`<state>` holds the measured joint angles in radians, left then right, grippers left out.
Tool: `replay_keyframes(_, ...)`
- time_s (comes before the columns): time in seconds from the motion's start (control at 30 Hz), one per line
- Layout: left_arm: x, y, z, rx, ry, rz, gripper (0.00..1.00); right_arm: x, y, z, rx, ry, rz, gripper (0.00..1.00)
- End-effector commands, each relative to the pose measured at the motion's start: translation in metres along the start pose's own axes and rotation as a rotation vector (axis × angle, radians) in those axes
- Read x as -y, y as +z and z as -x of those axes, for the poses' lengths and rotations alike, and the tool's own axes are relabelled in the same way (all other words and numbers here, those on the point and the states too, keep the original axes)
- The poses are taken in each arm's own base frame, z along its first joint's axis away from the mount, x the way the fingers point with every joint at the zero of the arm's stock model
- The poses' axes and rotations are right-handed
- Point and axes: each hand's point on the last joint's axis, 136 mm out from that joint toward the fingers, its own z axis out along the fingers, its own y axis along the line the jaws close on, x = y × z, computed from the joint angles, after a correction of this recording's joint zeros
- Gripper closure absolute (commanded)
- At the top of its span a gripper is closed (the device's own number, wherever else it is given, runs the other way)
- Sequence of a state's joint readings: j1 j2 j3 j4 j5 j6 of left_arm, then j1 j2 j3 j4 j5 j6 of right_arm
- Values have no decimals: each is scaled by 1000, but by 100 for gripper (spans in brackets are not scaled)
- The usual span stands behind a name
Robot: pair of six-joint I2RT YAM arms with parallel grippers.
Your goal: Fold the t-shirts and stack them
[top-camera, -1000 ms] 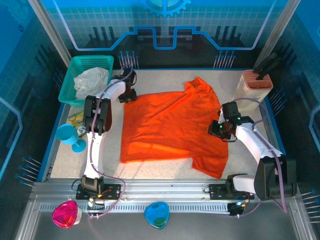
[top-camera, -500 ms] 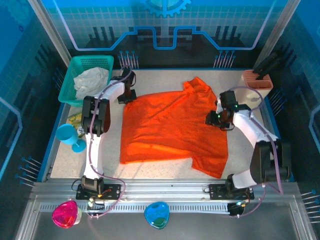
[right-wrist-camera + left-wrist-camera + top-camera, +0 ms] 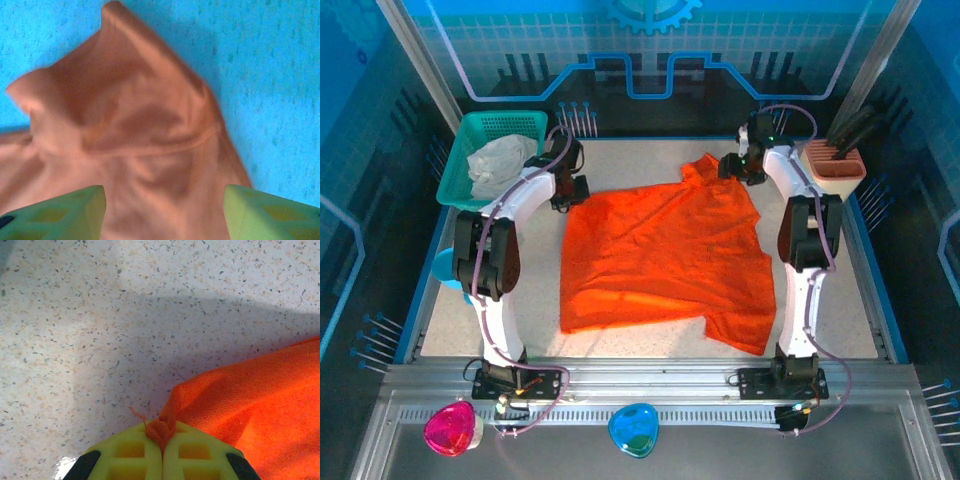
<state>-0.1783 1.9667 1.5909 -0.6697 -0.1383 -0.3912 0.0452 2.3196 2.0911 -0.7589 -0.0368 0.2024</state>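
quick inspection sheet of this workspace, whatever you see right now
surface: speckled white tabletop, no spills seen
job's things: orange t-shirt spread out, unfolded, near edge rumpled; whitish-grey t-shirt bunched in the teal basket
clutter: blue goblet at the left edge; pink tool holder far right; pink piece and blue piece on the front rail
grippers: left gripper shut on the shirt's far-left corner; right gripper open over a raised fold at its far-right corner
cables: purplish cables along both arms, looped near the bases
surroundings: blue enclosure panels
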Motion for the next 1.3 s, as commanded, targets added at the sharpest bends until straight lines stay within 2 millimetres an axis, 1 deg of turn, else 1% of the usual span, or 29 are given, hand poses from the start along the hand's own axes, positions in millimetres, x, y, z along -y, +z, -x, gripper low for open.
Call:
replay_keyframes(0.0,7,0,-7,-17,-5,-26,100,17,24,-15,-138,-67,-60,36)
replay_keyframes(0.1,10,3,-9,-24,6,-23,100,25,41,-11,-158,-101,-87,36)
replay_keyframes(0.23,14,4,-9,-25,18,-23,100,28,58,-15,-175,-97,-75,37)
replay_keyframes(0.3,14,4,-9,-25,22,-21,100,29,65,-18,-185,-88,-72,39)
replay_keyframes(0.33,14,4,-9,-25,22,-19,100,29,67,-20,-191,-83,-71,42)
replay_keyframes(0.37,13,5,-10,-26,22,-17,100,30,68,-22,-198,-76,-72,49)
replay_keyframes(0.4,13,5,-10,-27,22,-16,100,30,68,-24,-201,-70,-74,58)
replay_keyframes(0.43,12,5,-10,-27,21,-15,100,30,66,-24,-202,-63,-75,71)
replay_keyframes(0.47,12,5,-11,-28,21,-14,100,31,62,-24,-200,-51,-82,86)
replay_keyframes(0.5,12,5,-12,-30,19,-13,100,31,58,-24,-197,-38,-83,96)
replay_keyframes(0.53,11,5,-12,-30,20,-13,100,29,50,-24,-189,-26,-82,100)
replay_keyframes(0.63,10,3,-13,-23,17,-12,100,23,29,-27,-158,17,-65,100)
replay_keyframes(0.7,8,2,-14,-19,18,-6,100,20,16,-37,-150,64,-55,100)
replay_keyframes(0.73,7,2,-14,-18,17,-3,100,19,13,-46,-159,97,-51,100)
replay_keyframes(0.77,7,2,-14,-16,19,-1,100,16,2,-50,-149,126,-48,100)
replay_keyframes(0.83,6,2,-15,-17,20,3,100,18,-4,-68,-156,192,-63,100)
replay_keyframes(0.87,6,3,-16,-18,20,1,100,18,-6,-81,-164,225,-67,99)
replay_keyframes(0.93,5,3,-16,-18,18,0,100,19,-9,-100,-169,270,-86,85)
replay_keyframes(1.0,5,5,-18,-22,20,-2,100,17,-14,-111,-160,286,-88,75)
replay_keyframes(1.03,5,6,-19,-25,19,-1,100,16,-18,-110,-144,277,-95,67)
replay_keyframes(1.07,5,6,-19,-28,21,-1,100,18,-24,-107,-126,257,-115,62)
replay_keyframes(1.13,6,7,-19,-30,24,-4,100,23,-36,-91,-90,197,-173,52)
replay_keyframes(1.2,6,6,-19,-30,27,-5,100,26,-47,-71,-58,115,-209,47)
replay_keyframes(1.27,6,5,-19,-27,24,-5,100,25,-50,-49,-17,13,-226,43)
